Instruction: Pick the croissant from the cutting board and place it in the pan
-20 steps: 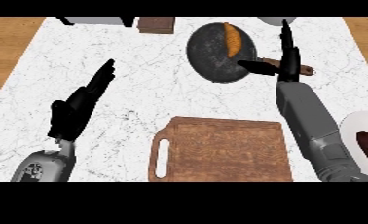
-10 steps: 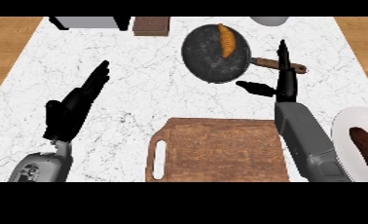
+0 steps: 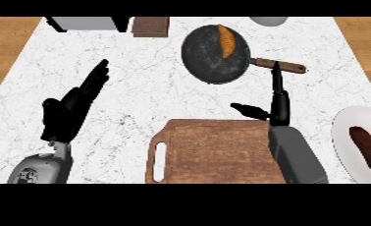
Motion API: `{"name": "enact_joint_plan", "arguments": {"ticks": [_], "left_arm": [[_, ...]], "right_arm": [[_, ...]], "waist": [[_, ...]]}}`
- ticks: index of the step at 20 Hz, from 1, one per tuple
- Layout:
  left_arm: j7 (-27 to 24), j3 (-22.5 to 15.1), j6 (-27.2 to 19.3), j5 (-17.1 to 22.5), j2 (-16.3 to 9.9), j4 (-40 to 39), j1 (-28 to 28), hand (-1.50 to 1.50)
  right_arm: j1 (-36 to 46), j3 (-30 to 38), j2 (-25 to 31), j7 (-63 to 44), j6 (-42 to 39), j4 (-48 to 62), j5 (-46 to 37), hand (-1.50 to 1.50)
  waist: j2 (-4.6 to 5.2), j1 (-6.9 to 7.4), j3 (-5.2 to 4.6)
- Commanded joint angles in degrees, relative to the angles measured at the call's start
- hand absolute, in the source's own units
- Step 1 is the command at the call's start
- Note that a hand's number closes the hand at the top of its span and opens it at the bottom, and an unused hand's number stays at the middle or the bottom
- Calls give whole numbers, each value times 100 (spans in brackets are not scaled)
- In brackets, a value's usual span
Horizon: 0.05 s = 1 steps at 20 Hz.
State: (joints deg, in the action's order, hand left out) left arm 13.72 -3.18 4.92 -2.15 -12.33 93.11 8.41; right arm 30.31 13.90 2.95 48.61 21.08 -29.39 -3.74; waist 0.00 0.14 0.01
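Right hand point(image 3: 278, 103), fingers straight and thumb spread, holding nothing, poised above the far edge of the cutting board point(image 3: 217, 151), just short of the pan handle point(image 3: 279, 65). Left hand point(image 3: 72, 106) rests open, fingers up, at the view's left. The croissant point(image 3: 226, 41) lies inside the pan point(image 3: 206, 58), against its far-right wall; the board carries nothing. Judged step: placement done, with only clearing the arm from the pan left. A white plate point(image 3: 346, 139) sits at the right edge.
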Motion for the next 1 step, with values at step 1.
{"name": "enact_joint_plan", "arguments": {"ticks": [1], "left_arm": [[-142,216,199,2,-35,-278,133,0]], "right_arm": [[-446,-137,-55,195,207,-289,-23,-150]], "waist": [[2,-11,-1]]}}
